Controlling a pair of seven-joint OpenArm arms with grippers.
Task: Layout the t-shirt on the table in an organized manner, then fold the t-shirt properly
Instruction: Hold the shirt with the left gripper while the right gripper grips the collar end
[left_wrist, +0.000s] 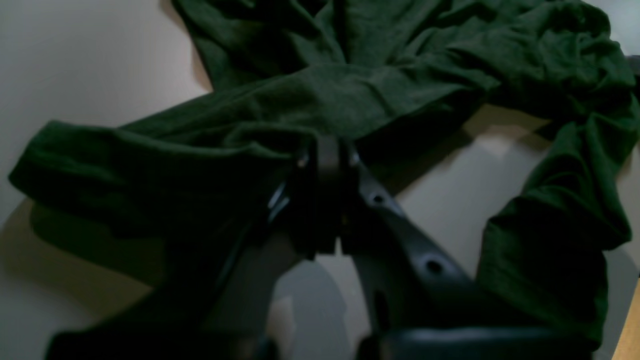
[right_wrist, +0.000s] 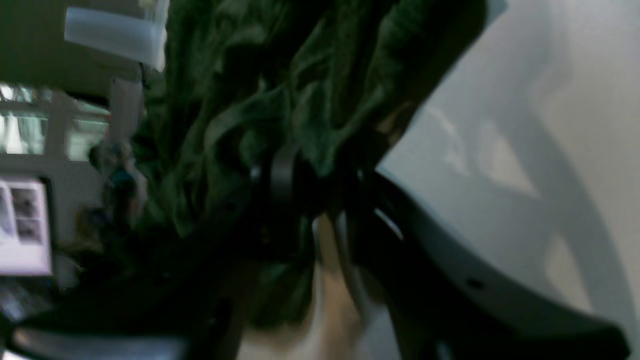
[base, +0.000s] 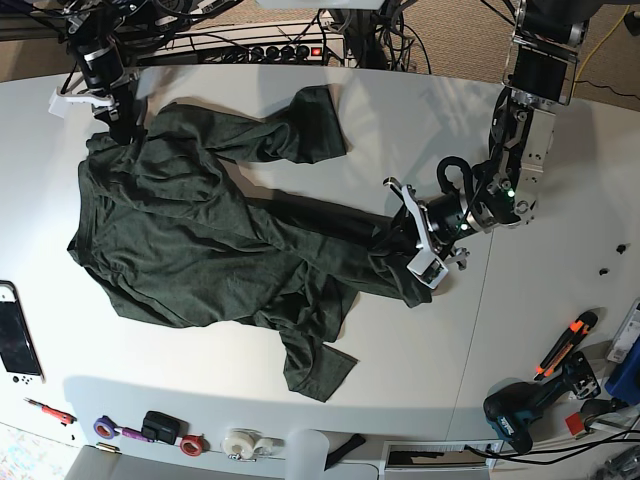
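Observation:
The dark green t-shirt (base: 200, 240) lies crumpled and partly spread over the left half of the white table (base: 420, 130), one sleeve pointing to the back and another fold reaching the front. My left gripper (base: 392, 238) is raised above the table at the shirt's right edge. In the left wrist view, this gripper (left_wrist: 327, 145) is shut on a ridge of the t-shirt (left_wrist: 350, 90). My right gripper (base: 122, 128) is at the shirt's far left corner. In the right wrist view, bunched t-shirt fabric (right_wrist: 250, 100) sits between the jaws of the right gripper (right_wrist: 320, 170).
A smartphone lies at the table's left edge. Tape rolls (base: 245, 443) and small tools line the front edge. A drill (base: 525, 410) and an orange cutter (base: 565, 345) sit at the front right. A power strip (base: 280, 50) and cables run behind the table.

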